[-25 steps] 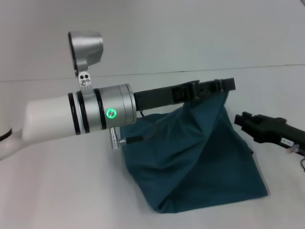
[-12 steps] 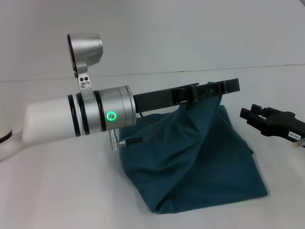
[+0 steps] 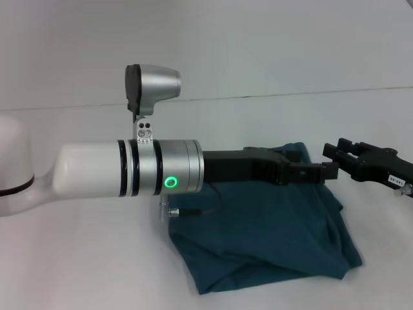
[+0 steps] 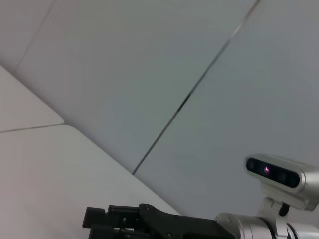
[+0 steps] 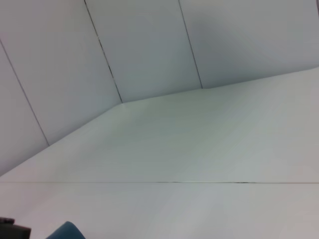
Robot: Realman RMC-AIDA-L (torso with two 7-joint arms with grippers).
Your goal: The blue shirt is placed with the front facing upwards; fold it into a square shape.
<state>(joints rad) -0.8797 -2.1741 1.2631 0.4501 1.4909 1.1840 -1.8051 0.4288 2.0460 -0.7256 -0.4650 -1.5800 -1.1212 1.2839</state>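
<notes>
**Fold laid over, shirt nearly flat**

My left pincer [image 3: 326, 171] reaches across the work from my left side, arm stretched level, its dark tip over the far right part of the blue shirt [image 3: 271, 239]. A second ago that tip was higher and had a peak of cloth drawn up under it like a tent; now the arm has dropped and pushed further to the right, and the peak is gone. The shirt lies below and behind the tip as a low, rumpled, roughly four-sided heap on the white table [image 3: 77, 258], with no lettering showing. My left fingers are spread wide, pinching nothing, though the tip is a dark block against dark cloth, and my left wrist view only gives the wall and the side of an arm.

Just to the right of that tip, and apart from it, my right pincer [image 3: 337, 150] hangs above the table beyond the shirt's right edge. Its two prongs look spread with nothing between them. It has stayed roughly where it was half a second ago.

I judge that the carried layer has been laid over and this fold is about done. The outline is still uneven, with a loose near-right corner, so squaring up remains.
</notes>
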